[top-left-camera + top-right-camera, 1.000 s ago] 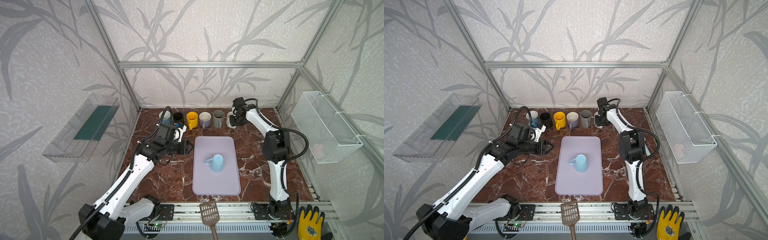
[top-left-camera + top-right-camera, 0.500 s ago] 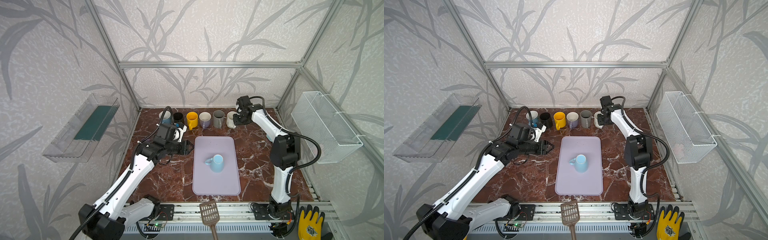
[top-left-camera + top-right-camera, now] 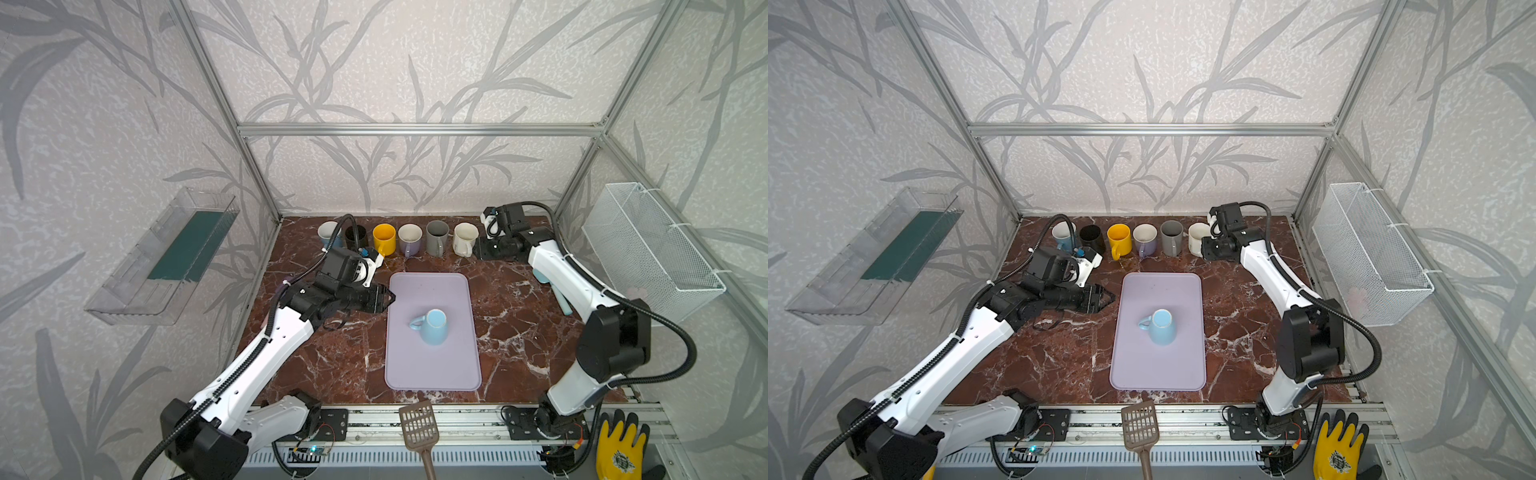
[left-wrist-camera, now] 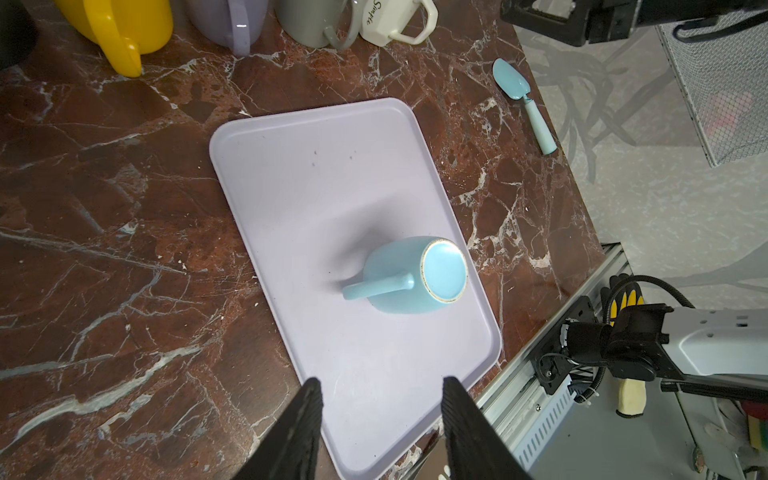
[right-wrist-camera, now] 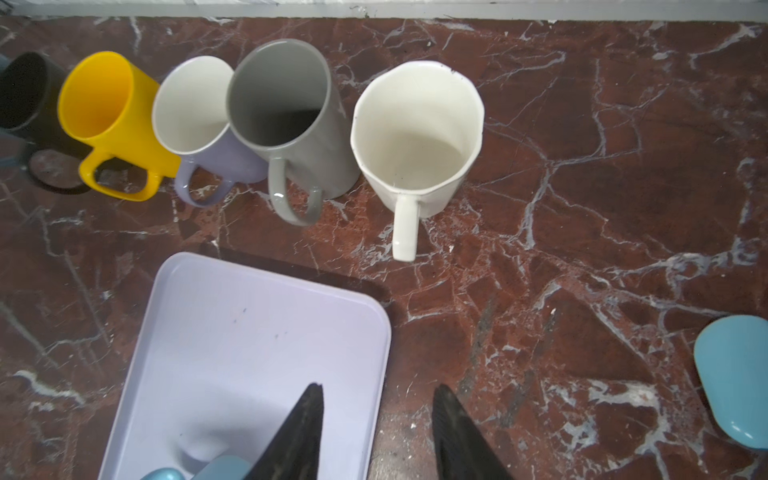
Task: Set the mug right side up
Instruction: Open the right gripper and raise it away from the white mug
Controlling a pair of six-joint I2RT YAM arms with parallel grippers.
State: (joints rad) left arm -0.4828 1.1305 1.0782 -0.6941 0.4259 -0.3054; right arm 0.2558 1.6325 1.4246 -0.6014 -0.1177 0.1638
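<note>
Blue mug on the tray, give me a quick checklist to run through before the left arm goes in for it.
1. Blue mug upside down, base up: ok, needs turning.
2. Tray holds nothing else near the mug: ok.
3. Left gripper open and empty: ok.
4. Left gripper at the mug: not ok, it hangs by the tray's edge, apart from the mug.
5. Right gripper out of the way: ok, back by the white mug, open.

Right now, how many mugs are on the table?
7. Six stand in a row along the back edge: blue, black, yellow, lavender, grey, cream. One light-blue mug sits upside down on the tray.
</note>
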